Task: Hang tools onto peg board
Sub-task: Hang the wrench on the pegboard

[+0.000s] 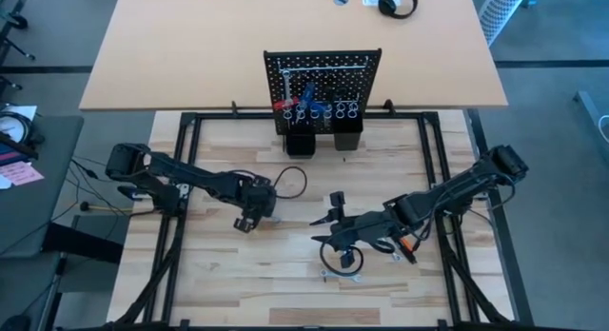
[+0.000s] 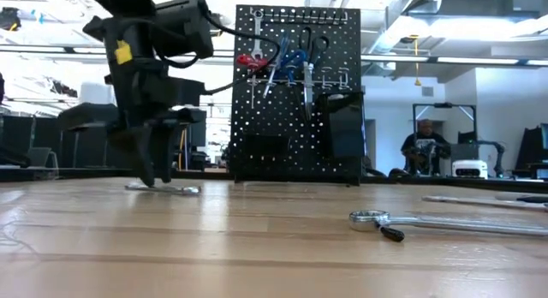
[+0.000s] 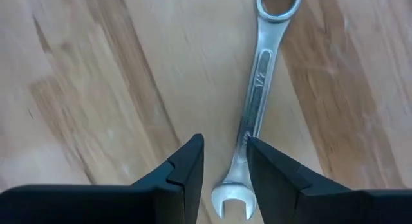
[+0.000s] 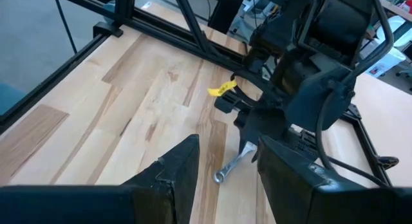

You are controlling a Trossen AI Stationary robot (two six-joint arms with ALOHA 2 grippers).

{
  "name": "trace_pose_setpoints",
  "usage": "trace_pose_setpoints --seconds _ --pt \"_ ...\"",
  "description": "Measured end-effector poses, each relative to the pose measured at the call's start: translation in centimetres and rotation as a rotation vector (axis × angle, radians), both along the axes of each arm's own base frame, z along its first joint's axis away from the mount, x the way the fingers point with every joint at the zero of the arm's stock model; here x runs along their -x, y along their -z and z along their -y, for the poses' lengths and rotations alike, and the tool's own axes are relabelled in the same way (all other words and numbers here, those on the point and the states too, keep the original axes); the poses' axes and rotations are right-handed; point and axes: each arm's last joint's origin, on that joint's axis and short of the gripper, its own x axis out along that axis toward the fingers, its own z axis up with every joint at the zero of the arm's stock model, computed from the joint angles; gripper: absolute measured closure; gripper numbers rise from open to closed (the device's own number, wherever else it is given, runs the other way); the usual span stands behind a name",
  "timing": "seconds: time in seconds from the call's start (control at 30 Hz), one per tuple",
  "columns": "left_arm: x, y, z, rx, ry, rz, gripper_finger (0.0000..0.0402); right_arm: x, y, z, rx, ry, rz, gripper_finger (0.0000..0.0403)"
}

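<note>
Currently you are positioning the left hand (image 3: 222, 169) around a silver wrench (image 3: 256, 95) lying before the peg board (image 1: 322, 79); next, lifting it toward a hook.

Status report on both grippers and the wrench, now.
Left gripper part open around wrench shaft, wrench flat on table. Right gripper empty, hovering open. Peg board path unobstructed.
</note>
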Motion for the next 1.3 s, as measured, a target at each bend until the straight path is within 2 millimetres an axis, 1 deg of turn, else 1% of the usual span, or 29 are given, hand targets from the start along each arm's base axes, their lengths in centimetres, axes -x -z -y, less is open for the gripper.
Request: trace_pose_setpoints --seconds 0.13,0.23,0.3,0.37,0.47,0.53,0.73,0.83,0.9,0.93,1.03,1.1,1.23,1.3 --pt "-0.1 0.6 -0.4 0.070 0.033 -0.004 0.0291 0.0 0.0 0.0 -0.001 0.000 0.001 0.0237" --pt "-0.4 1.5 -0.3 0.103 0.038 -0.019 0.0303 0.0 0.0 0.0 -0.001 0.000 0.002 0.0237" --pt "-0.7 2.4 -0.2 0.116 0.044 -0.040 0.0318 0.0 0.0 0.0 -0.001 0.000 0.002 0.0237" --pt "-1.4 3.1 0.1 0.119 0.038 -0.022 0.0338 0.0 0.0 0.0 -0.001 0.000 0.001 0.0237" --pt "-1.7 3.5 0.2 0.134 0.005 -0.013 0.0373 0.0 0.0 0.0 0.000 0.001 -0.001 0.0237" --pt "-1.9 3.4 0.2 0.139 -0.015 0.004 0.0390 0.0 0.0 0.0 0.001 0.000 -0.004 0.0237" --pt "-2.8 1.8 0.2 0.171 -0.103 0.115 0.0397 0.3 0.5 -0.1 0.005 0.002 -0.050 0.0237" --pt "-3.3 0.6 0.2 0.196 -0.140 0.213 0.0400 0.4 0.7 0.0 -0.021 0.022 -0.077 0.0237" --pt "-3.2 -0.1 0.2 0.213 -0.158 0.264 0.0398 0.6 1.0 -0.1 -0.042 0.036 -0.110 0.0237" --pt "-2.9 -0.2 0.2 0.220 -0.168 0.273 0.0398 0.8 1.2 -0.2 -0.058 0.046 -0.128 0.0237" --pt "-2.5 -0.7 0.2 0.245 -0.186 0.347 0.0398 1.1 2.0 -0.4 -0.101 0.070 -0.165 0.0237" --pt "-2.0 -0.8 0.2 0.264 -0.203 0.395 0.0398 1.4 3.2 -0.6 -0.124 0.075 -0.170 0.0237" --pt "-1.0 0.0 0.1 0.289 -0.247 0.398 0.0400 2.2 6.0 -0.4 -0.162 0.093 -0.179 0.0237" --pt "-0.9 0.3 0.1 0.295 -0.256 0.393 0.0401 2.2 6.5 -0.1 -0.187 0.109 -0.156 0.0237"
